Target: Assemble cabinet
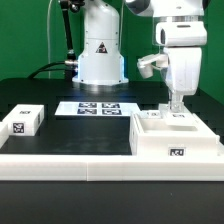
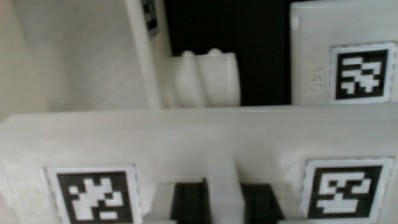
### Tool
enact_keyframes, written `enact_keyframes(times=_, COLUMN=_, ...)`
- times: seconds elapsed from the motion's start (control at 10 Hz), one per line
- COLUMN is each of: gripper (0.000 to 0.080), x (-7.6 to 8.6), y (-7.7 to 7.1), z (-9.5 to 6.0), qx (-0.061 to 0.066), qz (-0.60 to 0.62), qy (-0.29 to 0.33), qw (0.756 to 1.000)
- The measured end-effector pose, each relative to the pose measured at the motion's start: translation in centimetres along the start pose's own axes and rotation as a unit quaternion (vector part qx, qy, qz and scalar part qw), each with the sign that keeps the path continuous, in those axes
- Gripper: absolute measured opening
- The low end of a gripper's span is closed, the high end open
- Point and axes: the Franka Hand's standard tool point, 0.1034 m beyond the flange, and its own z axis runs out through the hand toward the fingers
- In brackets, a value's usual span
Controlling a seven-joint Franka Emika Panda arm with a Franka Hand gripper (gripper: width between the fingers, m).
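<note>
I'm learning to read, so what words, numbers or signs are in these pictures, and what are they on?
No words or numbers can be read.
Black triangle sign on the white robot base: too small to read.
Square black-and-white tags on the large white plastic cabinet, small white block and flat white marker board: patterns only, no letters.

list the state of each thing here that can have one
gripper: lowered onto the cabinet's top edge, nearly shut
cabinet: resting on the table at the exterior view's right, under the gripper
small tagged block: lying on the table at the exterior view's left, not held
marker board: flat on the table, nothing on it
</note>
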Motion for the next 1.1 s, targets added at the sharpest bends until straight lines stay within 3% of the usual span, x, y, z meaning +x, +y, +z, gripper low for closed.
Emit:
enact_keyframes(times=0.2, gripper=0.0071, x=0.0, y=1.4, z=0.0, qx=-0.005, qz=-0.006, qy=0.003, qw=1.000)
enact_keyframes(times=0.3, gripper=0.0071, x=0.0, y=1.9, z=0.0, qx=0.000, qz=-0.014, qy=0.000, qw=1.000)
enact_keyframes(times=0.8, gripper=0.0071, x=-0.1, y=2.1, z=0.0, qx=0.003, qz=-0.012, qy=-0.001, qw=1.000)
enact_keyframes(times=1.1, gripper=0.0071, x=0.1, y=4.3, z=0.0, qx=0.012, qz=-0.008, qy=-0.005, qw=1.000)
